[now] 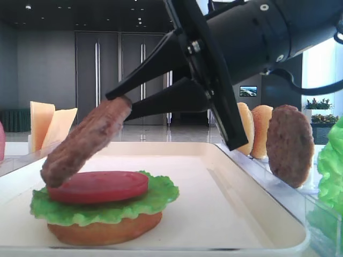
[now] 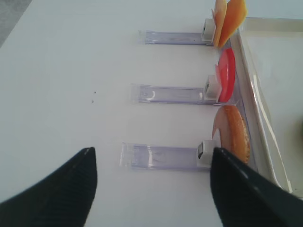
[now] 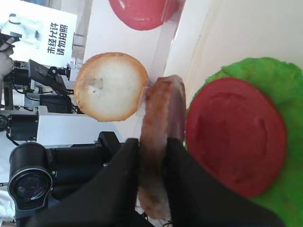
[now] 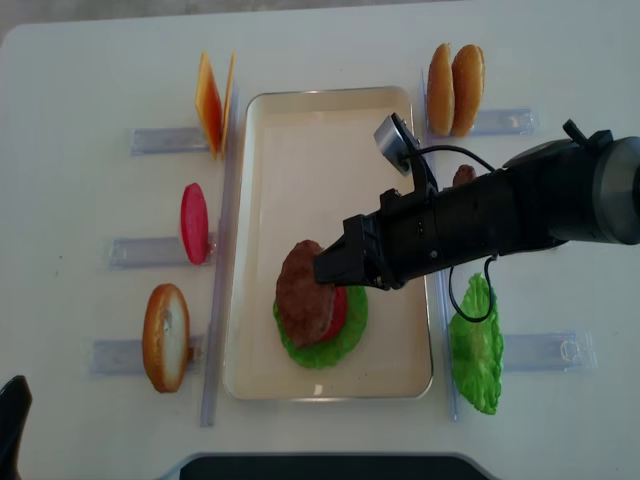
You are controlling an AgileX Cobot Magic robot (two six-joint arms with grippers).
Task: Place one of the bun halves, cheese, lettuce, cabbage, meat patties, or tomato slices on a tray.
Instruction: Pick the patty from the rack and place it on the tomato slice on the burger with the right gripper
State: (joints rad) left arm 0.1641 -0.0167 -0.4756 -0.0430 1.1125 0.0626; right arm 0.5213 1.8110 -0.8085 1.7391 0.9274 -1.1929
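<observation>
My right gripper (image 4: pixel 325 270) is shut on a brown meat patty (image 1: pixel 86 142), with one finger on each flat face. The patty hangs tilted over the cream tray (image 4: pixel 300 130), and its lower end meets the edge of a red tomato slice (image 1: pixel 99 186). That slice lies on green lettuce (image 1: pixel 107 206), which lies on a bun half (image 1: pixel 104 229) on the tray. In the right wrist view the patty (image 3: pixel 158 113) stands edge-on in the gripper (image 3: pixel 154 142), beside the tomato slice (image 3: pixel 236 137). My left gripper (image 2: pixel 152 153) is open and empty over the table, left of the tray.
Clear racks on the left of the tray hold cheese (image 4: pixel 213 100), a tomato slice (image 4: pixel 194 222) and a bun half (image 4: pixel 166 336). Racks on the right hold two bun halves (image 4: pixel 455 88), a patty (image 4: pixel 462 176) and lettuce (image 4: pixel 477 345).
</observation>
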